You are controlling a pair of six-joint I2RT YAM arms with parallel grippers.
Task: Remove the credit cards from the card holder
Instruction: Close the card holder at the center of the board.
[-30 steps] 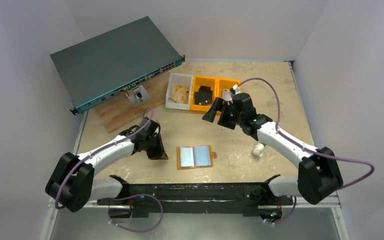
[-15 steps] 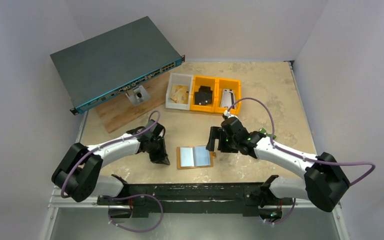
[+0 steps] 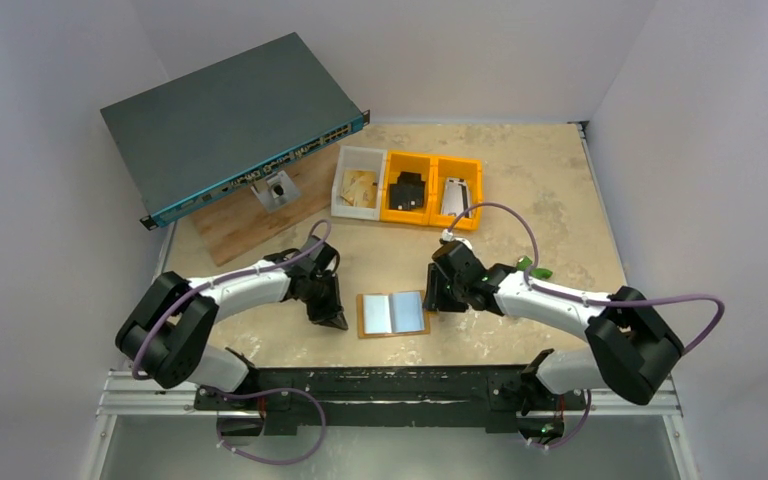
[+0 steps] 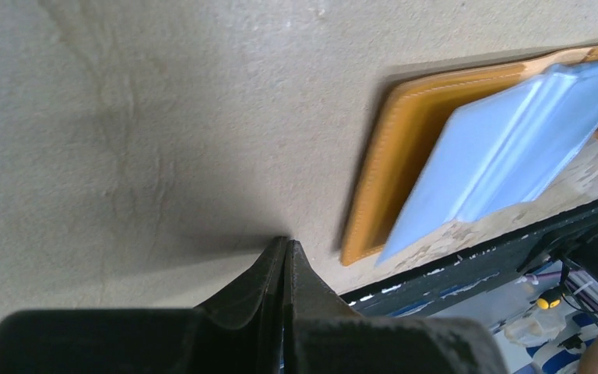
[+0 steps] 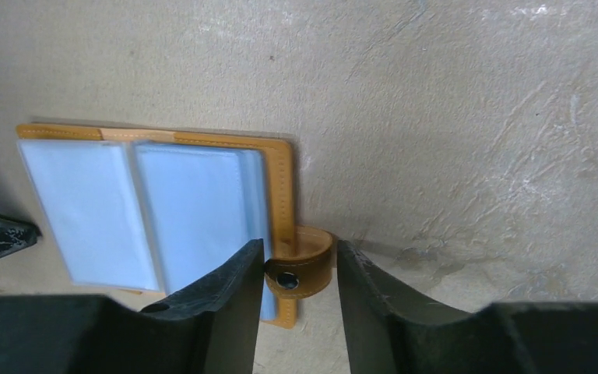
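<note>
The card holder (image 3: 392,313) lies open and flat near the table's front edge, tan-orange outside, with pale blue sleeves facing up. No credit cards show apart from the sleeves. My right gripper (image 3: 430,300) is low at its right edge. In the right wrist view the curled snap tab (image 5: 304,269) sits between the fingers of that gripper (image 5: 300,248); the jaws stand narrowly apart, one finger touching the tab, a slit beside the other. My left gripper (image 3: 341,322) is shut and empty, its tip (image 4: 284,243) on the table just left of the holder (image 4: 374,179).
A network switch (image 3: 230,120) rests on a wooden board (image 3: 250,215) at the back left. A white bin (image 3: 358,185) and two orange bins (image 3: 407,190) with small parts stand behind the holder. The black base rail (image 3: 390,385) runs along the near edge.
My right gripper came down from the bins to the holder's right edge and narrowed its jaws around the snap tab. My left gripper, still shut, slid closer to the holder's left edge.
</note>
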